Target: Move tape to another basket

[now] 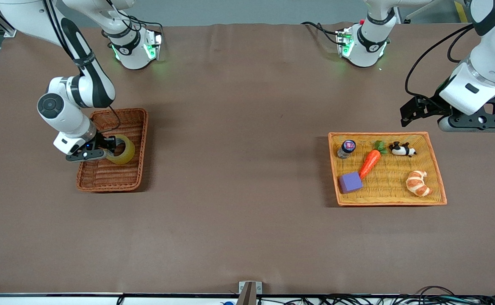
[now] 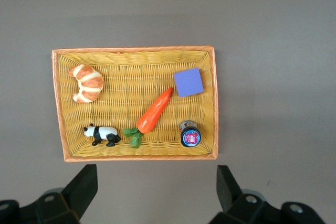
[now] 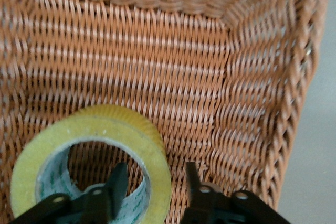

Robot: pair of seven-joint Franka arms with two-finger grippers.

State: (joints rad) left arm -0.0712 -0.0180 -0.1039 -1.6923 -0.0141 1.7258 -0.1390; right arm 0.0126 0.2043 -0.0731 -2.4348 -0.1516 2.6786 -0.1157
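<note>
Front view: tape (image 1: pixel 122 149) in basket (image 1: pixel 139 127); no legible writing.

High front overview, wrist views looking down, close

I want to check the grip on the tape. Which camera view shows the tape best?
The right wrist view: the tape is large in it, over the basket, with one finger of the right gripper inside the ring and one outside. The front view shows it small and partly hidden. The left wrist view does not show it.
</note>
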